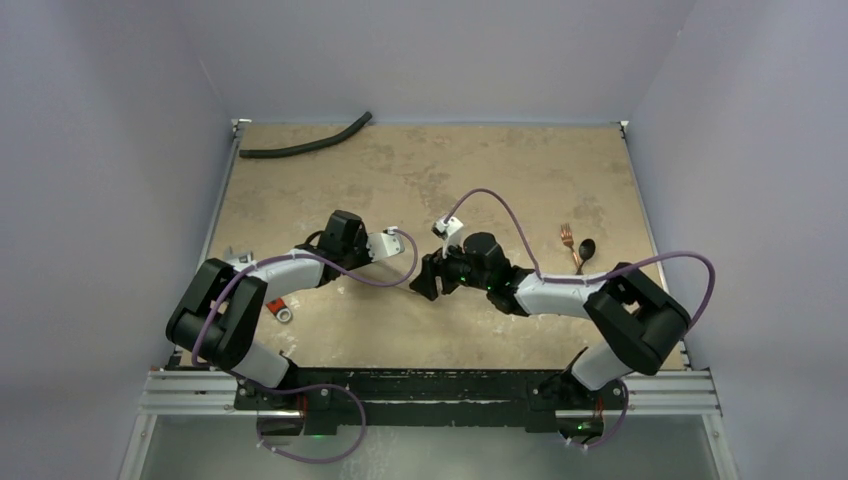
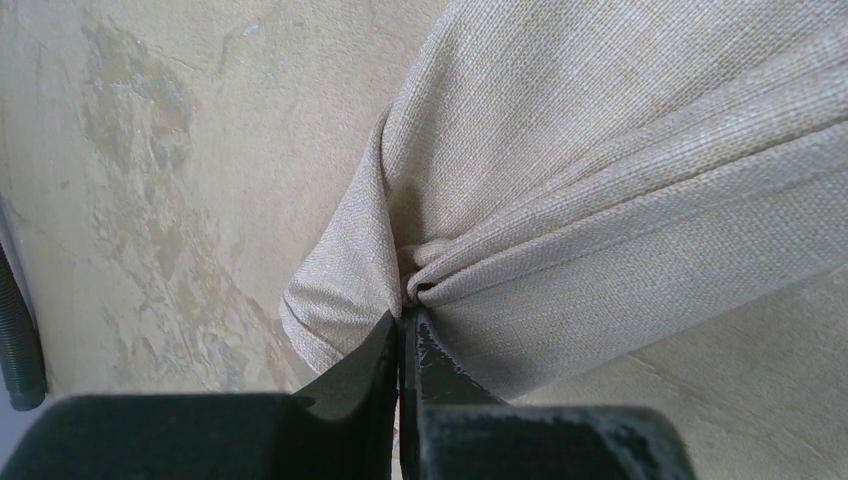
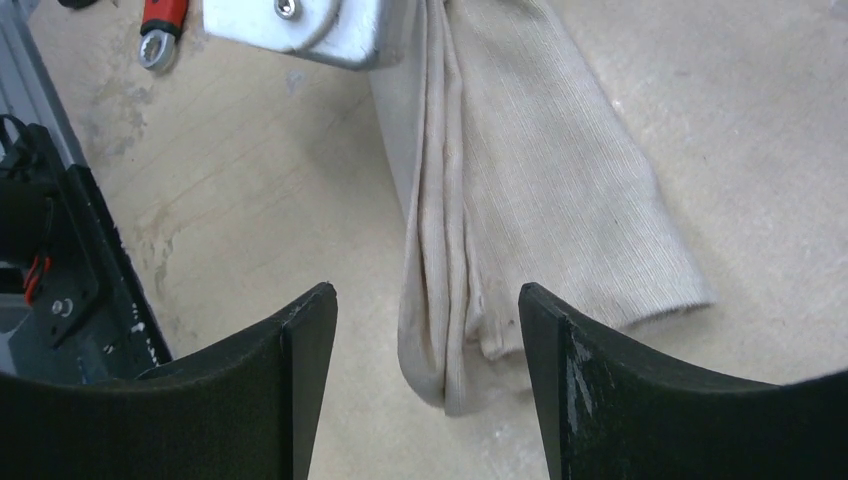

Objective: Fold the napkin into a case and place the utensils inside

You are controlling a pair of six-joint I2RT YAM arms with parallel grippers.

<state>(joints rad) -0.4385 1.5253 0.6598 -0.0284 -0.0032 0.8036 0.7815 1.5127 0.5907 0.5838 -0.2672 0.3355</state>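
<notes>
two arms reach toward each other near the middle of the table [image 1: 520, 160], the left from 8 o'clock and the right from 4 o'clock

left gripper [image 2: 405, 322] is clamped tight on a pinch of the napkin [image 2: 620, 190]; its dark fingers [image 2: 360, 370] meet with no gap between them, and the beige cloth puckers into small folds right at the tips. from that pinch the cloth fans out toward 1 and 2 o'clock in the left wrist view, gathered into long soft ridges

right gripper [image 3: 428, 330] stands wide apart and holds nothing. in its wrist view the napkin comes down from 12 o'clock as a bunched, folded strip, and its lower end sits in the gap between the two black fingers [image 3: 300, 390], nearer the one at 3 o'clock. i cannot tell whether the cloth touches that finger

fork [image 1: 568, 240] and spoon [image 1: 586, 249] lie side by side on the table at 3 o'clock of the right gripper, well apart from the cloth and close to the right arm's forearm

black hose [image 1: 310, 143] curves along the far edge at 11 o'clock, and a red-handled wrench [image 3: 160, 25] lies beside the left arm at 7 o'clock of the table's middle
</notes>
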